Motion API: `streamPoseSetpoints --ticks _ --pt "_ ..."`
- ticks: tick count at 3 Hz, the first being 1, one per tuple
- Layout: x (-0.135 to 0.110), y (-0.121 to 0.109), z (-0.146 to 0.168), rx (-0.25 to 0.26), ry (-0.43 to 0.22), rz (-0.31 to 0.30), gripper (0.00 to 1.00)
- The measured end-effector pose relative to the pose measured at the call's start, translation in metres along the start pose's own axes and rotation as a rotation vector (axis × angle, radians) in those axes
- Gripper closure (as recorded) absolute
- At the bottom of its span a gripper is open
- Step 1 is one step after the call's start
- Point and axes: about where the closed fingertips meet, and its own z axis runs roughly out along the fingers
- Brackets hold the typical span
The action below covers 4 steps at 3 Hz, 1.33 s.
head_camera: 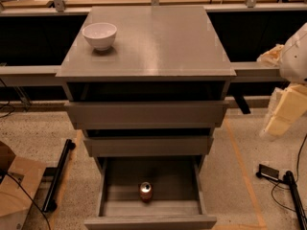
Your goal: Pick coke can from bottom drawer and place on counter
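The coke can (146, 191) stands upright on the floor of the bottom drawer (149, 222), which is pulled out towards me at the foot of the grey cabinet. The counter (158, 42) is the cabinet's flat grey top. My gripper (287, 110) hangs at the right edge of the view, beside the cabinet at about the height of the upper drawers. It is well above and to the right of the can and touches nothing. My white arm (295, 56) shows above it.
A white bowl (99, 35) sits on the counter's far left corner. Two shallower drawers (146, 114) stand partly open above the bottom one. A grey rail shelf (29, 73) runs behind. A cardboard box (17, 190), a black bar (57, 176) and cables (280, 181) lie on the floor.
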Motion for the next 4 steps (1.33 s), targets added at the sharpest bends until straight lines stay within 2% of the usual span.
streamPoseSetpoints --ticks 1,2,3,4 --pt "0.006 0.004 0.045 -0.040 -0.092 0.004 0.00" --pt "0.019 0.002 0.107 -0.082 -0.154 0.081 0.00" --pt "0.018 -0.001 0.109 -0.076 -0.155 0.080 0.00" --pt "0.027 -0.005 0.129 -0.097 -0.138 0.134 0.00"
